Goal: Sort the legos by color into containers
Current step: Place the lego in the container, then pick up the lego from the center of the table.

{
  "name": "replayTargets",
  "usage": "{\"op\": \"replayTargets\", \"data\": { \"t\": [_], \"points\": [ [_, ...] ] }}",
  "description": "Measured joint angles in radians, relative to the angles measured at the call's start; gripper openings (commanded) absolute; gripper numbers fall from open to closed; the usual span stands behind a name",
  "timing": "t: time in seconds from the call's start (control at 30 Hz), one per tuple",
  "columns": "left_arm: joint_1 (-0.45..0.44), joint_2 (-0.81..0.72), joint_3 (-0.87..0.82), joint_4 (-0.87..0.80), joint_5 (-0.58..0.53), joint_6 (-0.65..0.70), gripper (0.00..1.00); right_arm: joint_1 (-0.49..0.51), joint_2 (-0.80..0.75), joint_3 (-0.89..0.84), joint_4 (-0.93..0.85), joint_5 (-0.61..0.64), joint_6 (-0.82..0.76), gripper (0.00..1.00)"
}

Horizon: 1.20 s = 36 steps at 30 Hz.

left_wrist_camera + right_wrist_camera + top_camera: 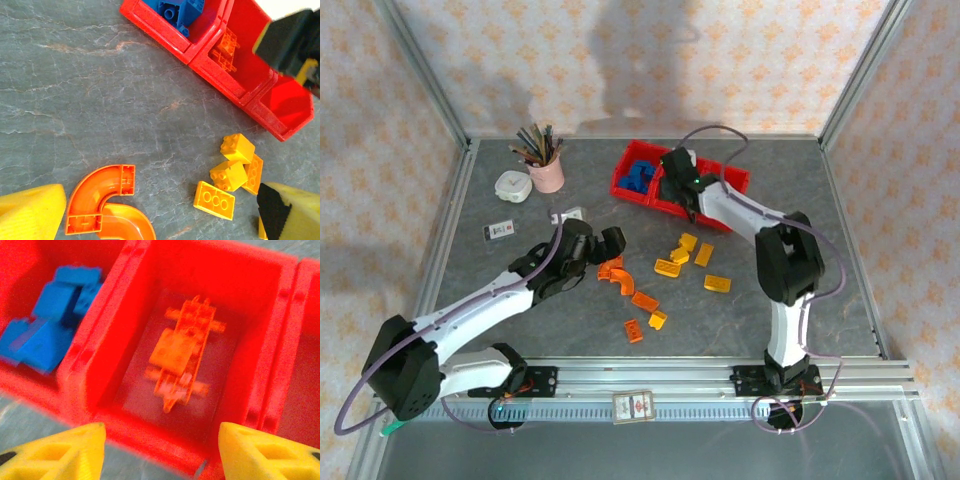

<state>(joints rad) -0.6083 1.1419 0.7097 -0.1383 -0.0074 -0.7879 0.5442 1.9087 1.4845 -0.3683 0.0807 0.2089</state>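
Both jaws of right gripper (161,427) are standing partway apart, gripping nothing; blurred orange lego (180,355) is lying straight beneath in mid compartment of red containers (95,365), long axis running away from wrist. Blue legos (45,340) are sitting in compartment to its left. Left gripper (161,200), wide open & empty, is hovering well above the table near curved orange lego (92,192); prob. the nearer arm for it, reaching fwd.
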Motion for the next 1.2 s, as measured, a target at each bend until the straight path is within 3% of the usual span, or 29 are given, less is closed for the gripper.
{"op": "replayTargets", "data": {
  "t": [0.17,0.33,0.9,1.2],
  "points": [
    [0.001,-0.1,-0.048,-0.027,-0.001,-0.012,0.99,0.086,-0.16,-0.164,0.017,-0.059,0.024,0.66],
    [0.002,-0.201,-0.106,-0.084,-0.013,-0.034,0.99,0.167,-0.197,-0.251,0.011,-0.061,0.068,0.67],
    [0.002,-0.445,-0.222,-0.284,-0.073,-0.113,0.99,0.47,-0.132,-0.32,-0.029,-0.03,0.174,0.75],
    [0.002,-0.488,-0.243,-0.311,-0.084,-0.131,0.99,0.511,-0.024,-0.291,-0.035,-0.033,0.172,0.7]
  ]
}}
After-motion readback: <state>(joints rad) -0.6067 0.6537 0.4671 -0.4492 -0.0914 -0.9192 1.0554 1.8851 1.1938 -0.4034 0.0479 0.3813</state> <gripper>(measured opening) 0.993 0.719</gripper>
